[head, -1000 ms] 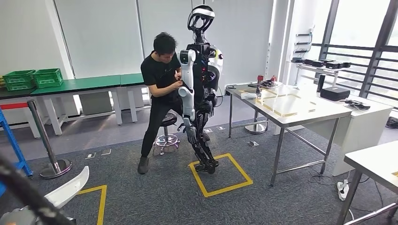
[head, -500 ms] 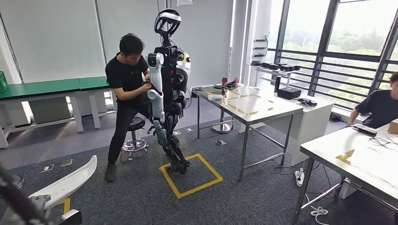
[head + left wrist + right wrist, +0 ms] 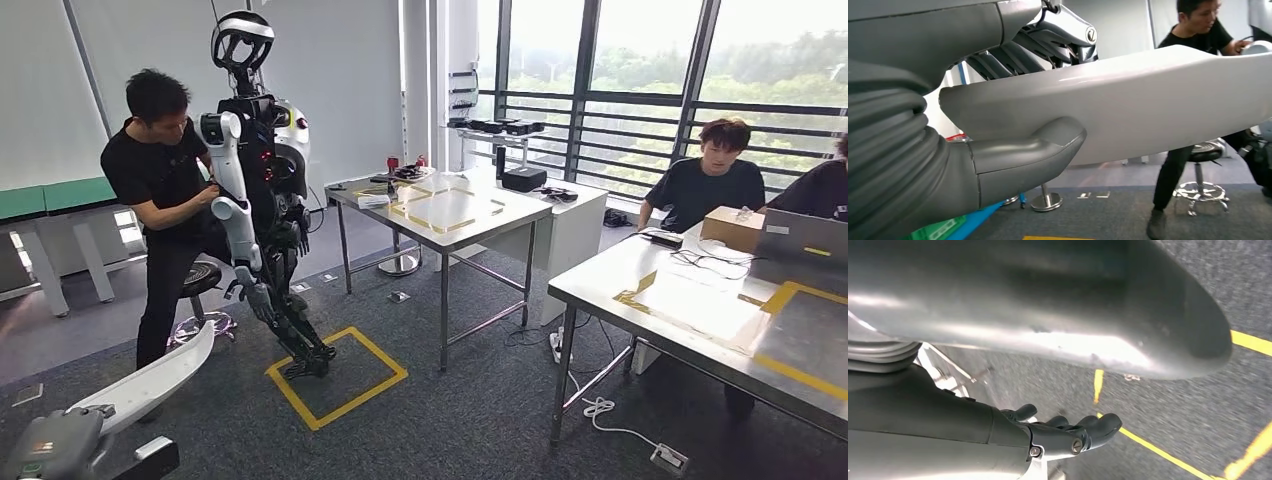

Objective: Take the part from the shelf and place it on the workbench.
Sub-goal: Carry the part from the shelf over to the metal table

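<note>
The part (image 3: pixel 150 385), a long white curved shell, sits low at the near left of the head view, held by the left robot hand (image 3: pixel 55 445), whose grey bulk shows at its near end. In the left wrist view the part (image 3: pixel 1148 100) runs between that robot hand's thick grey thumb (image 3: pixel 1033 150) on one face and its dark fingers (image 3: pixel 1013 52) on the other, so the grip is closed around it. The right robot hand (image 3: pixel 1068 432) hangs over grey carpet with yellow floor tape (image 3: pixel 1168 455); its dark fingers are extended and only slightly bent, with nothing in them. Beyond the part, a second humanoid robot (image 3: pixel 255 190) stands in a yellow floor square (image 3: pixel 335 375), and a person in black (image 3: pixel 160 210) beside it touches its side. Right of that robot stands a steel table (image 3: pixel 440 210), and further right a nearer table (image 3: pixel 700 310) where a seated person (image 3: pixel 710 180) works.
</note>
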`<control>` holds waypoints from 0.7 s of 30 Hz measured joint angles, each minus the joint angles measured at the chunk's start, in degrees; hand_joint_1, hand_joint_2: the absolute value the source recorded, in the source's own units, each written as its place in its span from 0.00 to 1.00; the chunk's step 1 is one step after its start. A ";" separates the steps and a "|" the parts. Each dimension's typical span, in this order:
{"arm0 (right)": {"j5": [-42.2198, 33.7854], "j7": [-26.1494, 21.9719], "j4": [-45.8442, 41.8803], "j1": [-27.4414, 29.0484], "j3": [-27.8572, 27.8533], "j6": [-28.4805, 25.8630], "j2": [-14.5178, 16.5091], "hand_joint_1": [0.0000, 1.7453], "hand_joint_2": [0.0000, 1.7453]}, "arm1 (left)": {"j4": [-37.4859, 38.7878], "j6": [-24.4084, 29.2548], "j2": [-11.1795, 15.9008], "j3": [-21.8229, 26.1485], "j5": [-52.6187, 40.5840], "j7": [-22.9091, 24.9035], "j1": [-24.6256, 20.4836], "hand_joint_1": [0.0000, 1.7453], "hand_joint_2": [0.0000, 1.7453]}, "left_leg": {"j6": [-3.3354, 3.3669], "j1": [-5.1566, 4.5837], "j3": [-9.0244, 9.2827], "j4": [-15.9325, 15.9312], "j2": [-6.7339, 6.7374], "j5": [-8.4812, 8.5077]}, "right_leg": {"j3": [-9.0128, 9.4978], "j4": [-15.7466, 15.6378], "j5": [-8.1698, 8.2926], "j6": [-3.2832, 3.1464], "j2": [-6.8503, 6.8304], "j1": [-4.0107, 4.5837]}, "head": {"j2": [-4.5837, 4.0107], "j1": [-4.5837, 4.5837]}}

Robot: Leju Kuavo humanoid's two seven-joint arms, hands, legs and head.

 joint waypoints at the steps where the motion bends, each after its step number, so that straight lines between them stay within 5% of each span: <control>1: 0.11 0.00 0.00 0.05 0.00 0.03 0.04 0.00 0.00 | 0.06 -0.02 0.19 0.01 0.14 -0.14 0.13 1.00 1.00 | 0.07 0.02 -0.31 0.12 -0.15 0.81 | 0.00 0.08 0.01 0.01 0.83 0.00 | 0.00 -0.02; 5: 0.47 -0.09 0.00 -0.20 0.00 0.25 0.23 0.00 0.00 | 0.02 -0.06 1.14 -0.01 0.90 -0.85 0.07 1.00 1.00 | 0.51 0.39 5.18 -12.44 -3.34 7.37 | -0.34 0.66 0.05 0.56 3.94 0.00 | 0.00 -0.05; 7: 0.61 -0.09 0.00 -0.24 0.00 0.34 0.31 0.00 0.00 | 0.03 -0.17 1.48 0.01 1.28 -1.16 0.08 1.00 1.00 | 0.86 0.29 6.18 -14.61 -4.26 7.50 | -0.87 0.64 0.39 1.41 5.29 -0.15 | 0.00 -0.02; 9: 0.76 -0.09 0.00 -0.04 0.00 0.44 0.34 0.00 0.00 | 0.04 -0.38 1.35 0.02 1.54 -1.53 0.12 1.00 1.00 | 1.52 0.31 6.17 -14.89 -3.13 7.86 | -1.27 0.44 0.74 2.20 5.83 -0.30 | 0.00 0.07; 11: 0.95 -0.08 0.00 -0.04 0.02 0.49 0.36 0.00 0.00 | 0.04 -0.54 1.26 0.02 1.65 -1.94 0.15 1.00 1.00 | 2.37 0.47 6.16 -15.32 -1.83 8.30 | -2.41 2.48 -0.68 2.65 3.28 0.01 | 0.00 0.31; 13: 1.07 -0.08 0.00 -0.28 0.08 0.50 0.37 0.00 0.00 | 0.14 -0.60 1.43 0.02 1.72 -2.29 0.38 1.00 1.00 | 2.93 0.31 6.03 -15.44 -0.43 8.45 | -5.36 9.02 -4.31 2.87 -0.18 0.23 | 0.00 0.50; 15: 1.13 -0.08 0.00 -0.37 0.11 0.50 0.38 0.00 0.00 | 0.29 -0.62 1.57 0.02 1.73 -2.46 0.87 1.00 1.00 | 3.09 0.13 5.89 -15.36 1.01 8.43 | -8.05 15.36 -6.80 3.04 -1.30 0.19 | 0.00 0.52; 16: 1.15 -0.08 0.00 -0.35 0.11 0.50 0.37 0.00 0.00 | 0.33 -0.71 1.59 0.02 1.73 -2.46 1.16 1.00 1.00 | 3.09 0.10 5.84 -15.31 1.70 8.41 | -8.06 15.86 -6.61 3.07 -1.49 0.19 | 0.00 0.52; 18: 1.20 -0.08 -0.01 -0.36 0.11 0.49 0.36 0.00 0.00 | 0.36 -1.02 1.61 0.02 1.75 -2.33 1.59 1.00 1.00 | 2.96 0.09 5.82 -15.15 3.04 8.28 | -4.86 10.55 -3.89 2.95 -2.36 0.24 | 0.00 0.46; 21: 1.28 -0.11 -0.02 -0.52 0.11 0.49 0.36 0.00 0.00 | 0.28 -1.73 1.88 0.02 2.14 -2.35 1.77 1.00 1.00 | 2.27 -0.30 5.87 -14.90 4.77 7.92 | 0.01 1.40 -1.28 1.99 -5.94 0.79 | 0.00 0.27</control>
